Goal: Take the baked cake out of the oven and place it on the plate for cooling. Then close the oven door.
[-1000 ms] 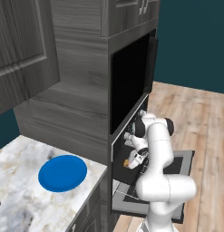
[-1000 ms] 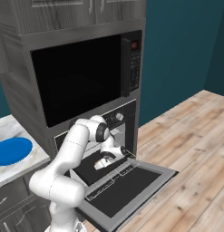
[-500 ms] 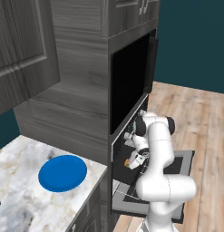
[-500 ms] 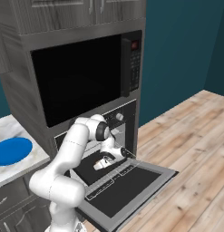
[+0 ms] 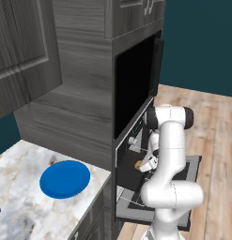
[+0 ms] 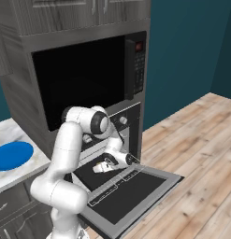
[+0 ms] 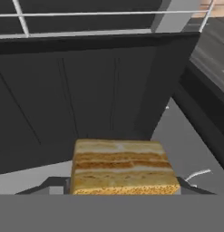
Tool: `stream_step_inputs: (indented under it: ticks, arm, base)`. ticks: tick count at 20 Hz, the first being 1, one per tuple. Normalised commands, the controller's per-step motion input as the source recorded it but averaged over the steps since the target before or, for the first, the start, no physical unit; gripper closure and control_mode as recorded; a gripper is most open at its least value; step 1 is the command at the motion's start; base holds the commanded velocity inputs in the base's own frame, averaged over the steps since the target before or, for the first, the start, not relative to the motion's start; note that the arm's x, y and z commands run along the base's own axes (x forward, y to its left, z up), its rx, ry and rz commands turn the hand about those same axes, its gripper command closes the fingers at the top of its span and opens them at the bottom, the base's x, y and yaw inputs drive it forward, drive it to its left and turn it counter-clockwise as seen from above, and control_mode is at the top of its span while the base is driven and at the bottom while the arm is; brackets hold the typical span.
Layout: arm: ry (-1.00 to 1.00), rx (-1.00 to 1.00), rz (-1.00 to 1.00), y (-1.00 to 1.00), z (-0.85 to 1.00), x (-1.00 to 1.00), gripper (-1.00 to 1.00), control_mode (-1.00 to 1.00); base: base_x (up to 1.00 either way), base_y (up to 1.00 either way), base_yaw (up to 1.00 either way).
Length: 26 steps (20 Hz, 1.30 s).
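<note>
Carrying: gripper (image 5: 142, 165) is inside the oven (image 6: 118, 140), over the lowered oven door (image 6: 135, 191)
Hidden: fingertips cut off at the hand view's bottom edge
Cake: directly ahead of the hand, between its finger bases; layered side showing
Plate (image 5: 65, 178): on the marble counter (image 5: 23, 206), well apart

Teal walls (image 6: 182, 56), wooden floor (image 6: 201, 140), grey cabinets (image 5: 75, 70).
</note>
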Motion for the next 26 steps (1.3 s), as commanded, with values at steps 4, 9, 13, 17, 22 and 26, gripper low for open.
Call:
stream_step_inputs:
  ticks: [4,9,13,17,22,26]
  arm:
    - [0.03,0.03,-0.12,-0.13,1.0,-0.73,1.0,-1.0]
    - [0.03,0.0,-0.07,-0.23,1.0,-0.49,1.0,-1.0]
    - [0.04,0.0,-0.01,-0.36,1.0,-0.43,1.0,-1.0]
    - [0.01,0.0,0.0,-0.27,1.0,-0.52,1.0,-1.0]
    - [0.0,-0.03,0.0,-0.11,1.0,-0.65,1.0,-1.0]
    - [0.0,-0.07,0.03,0.0,1.0,-0.66,1.0,-1.0]
  base:
    - [0.0,0.0,0.0]
    - [0.0,0.0,0.0]
    - [0.0,0.0,0.0]
    - [0.0,0.0,0.0]
    - [0.0,0.0,0.0]
    - [0.0,0.0,0.0]
